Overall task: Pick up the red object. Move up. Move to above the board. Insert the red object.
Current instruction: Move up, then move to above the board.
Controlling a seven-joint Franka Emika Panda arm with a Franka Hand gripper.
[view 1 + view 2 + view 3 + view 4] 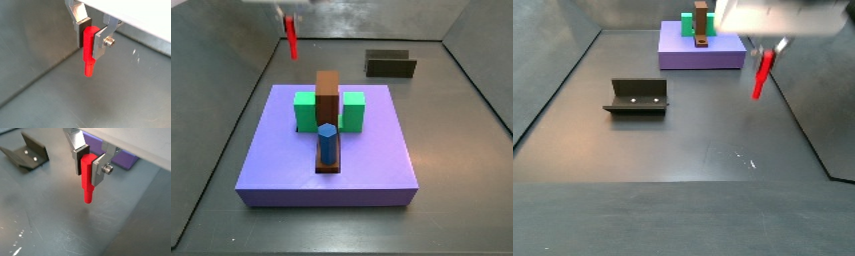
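hand [91, 162] clamping one red object [87, 180], above floor, one board [329, 150]

Claw [91, 37] in both wrist views [91, 165]: two flat silver metal plates as fingers [103, 42], each faced with a dark pad [83, 30] on its inner side; plate edges straight, ends squared; one plate carries a small round silver screw head [108, 170] on its outer face; above the fingers, a pale grey-white housing with a straight slanted edge [133, 143]; in a side view the claw body [780, 18] reads as a blurred whitish block; no cables or markings discernible.
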